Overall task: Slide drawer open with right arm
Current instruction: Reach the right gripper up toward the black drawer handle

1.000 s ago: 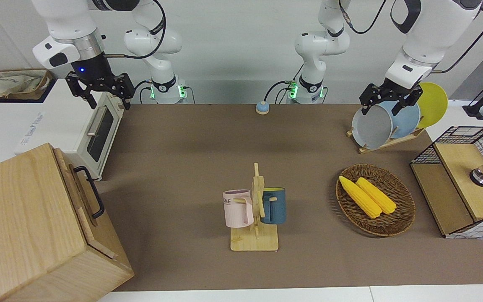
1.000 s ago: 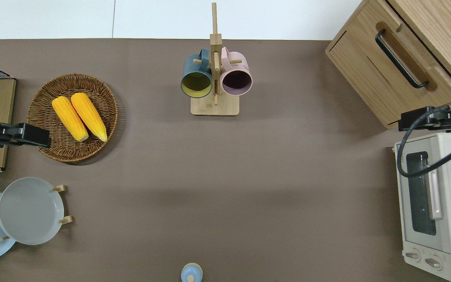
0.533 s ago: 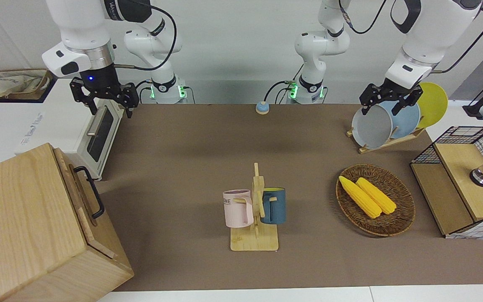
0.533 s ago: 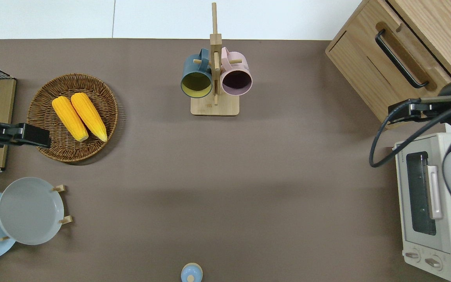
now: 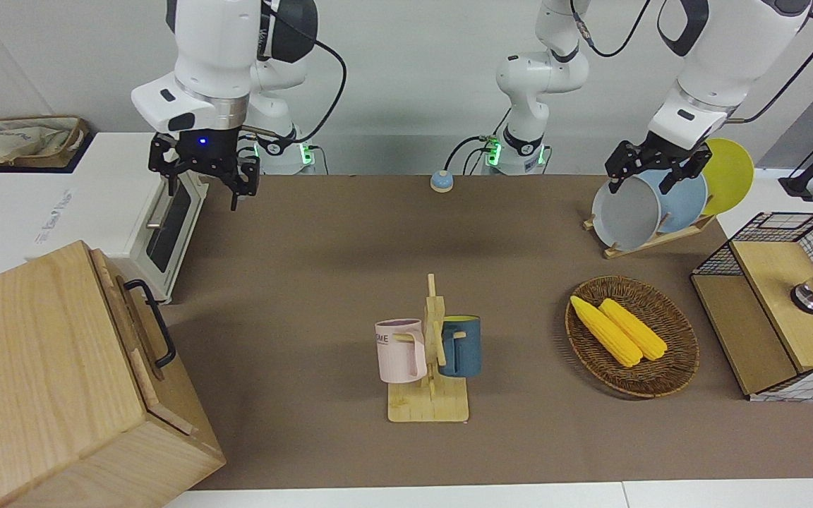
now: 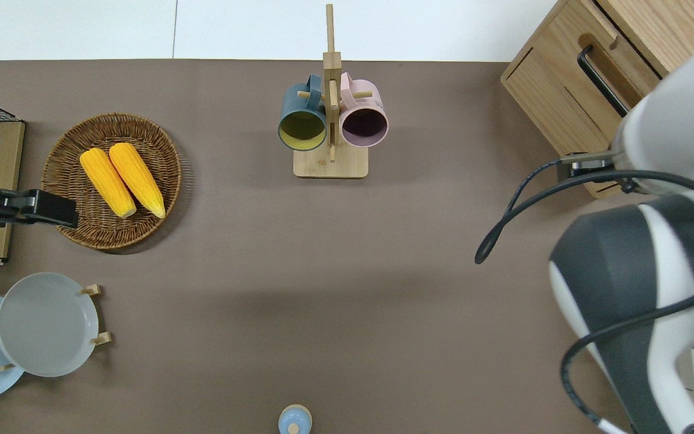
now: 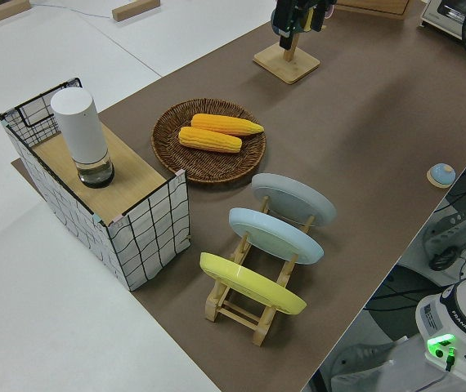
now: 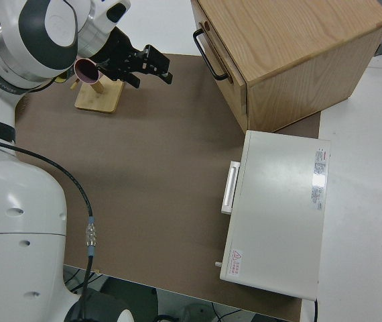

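My right gripper (image 5: 203, 174), fingers spread wide, hangs well short of the drawer (image 5: 144, 337); I should straddle its handle (image 5: 154, 323) squarely (left arm parked).

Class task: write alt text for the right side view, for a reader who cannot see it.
The right gripper hangs with jaws open, short of the closed drawer and its black handle. A white toaster oven sits nearer to the robots than the wooden cabinet.

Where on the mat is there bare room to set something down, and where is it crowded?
Bare: the wide brown stretch between the mug stand, blue bell and toaster oven. Crowded: the left arm's end, with corn basket, plate rack and mesh box.
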